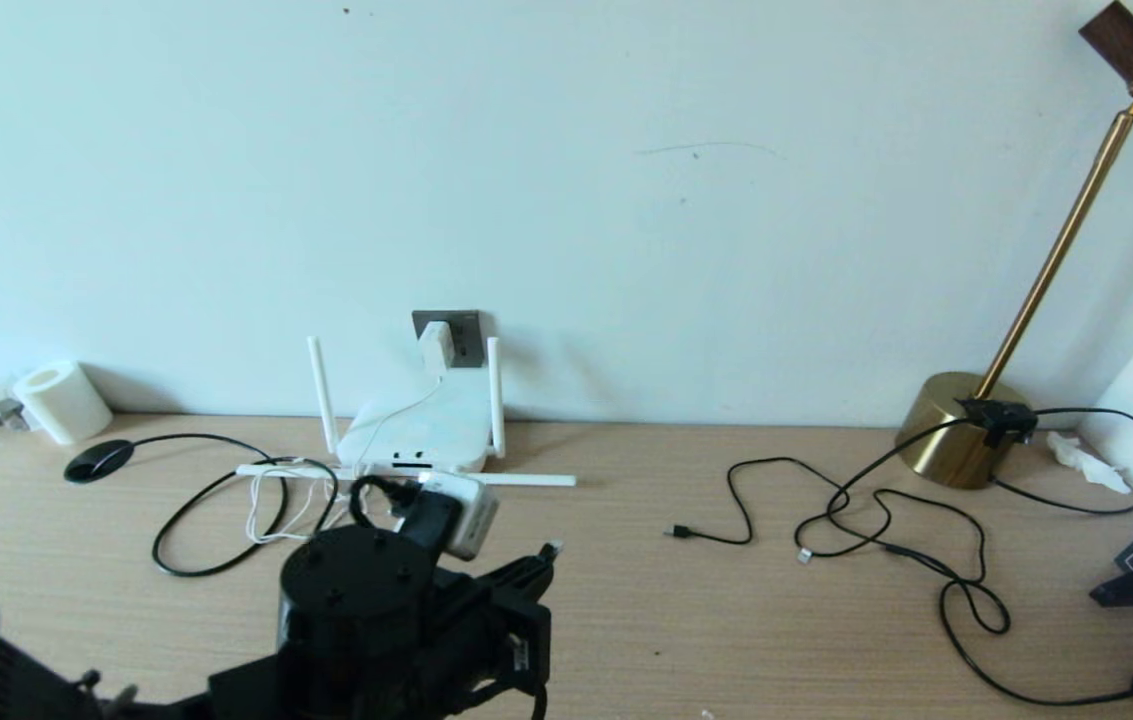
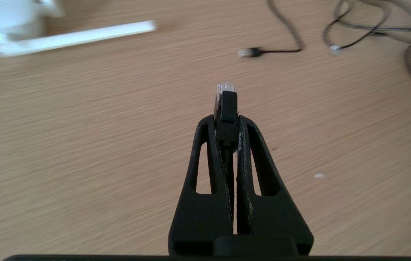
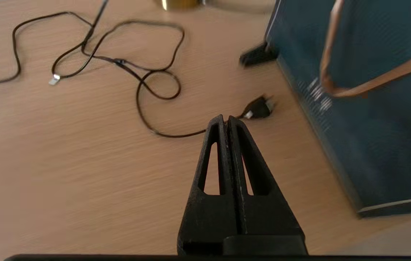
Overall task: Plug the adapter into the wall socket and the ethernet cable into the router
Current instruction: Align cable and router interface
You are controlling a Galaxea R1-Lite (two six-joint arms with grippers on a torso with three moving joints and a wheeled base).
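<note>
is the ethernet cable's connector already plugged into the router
No, the left gripper holds the ethernet cable connector above bare desk, apart from the router.

Soft, even light filled the scene, with a cool cast on the pale wall (image 1: pixel 626 200). The white flat router (image 1: pixel 421 430) threw only faint shadows. In both wrist views the light wooden desk (image 2: pixel 82 145) was streaked by motion blur, while the black fingers (image 2: pixel 205 174) stayed sharp.

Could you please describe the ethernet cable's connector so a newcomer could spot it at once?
Start at the white router against the wall. Just in front of it, the left gripper is shut on the ethernet cable. Its tip is clear plastic, unlike the loose lamp cords farther right.
</note>
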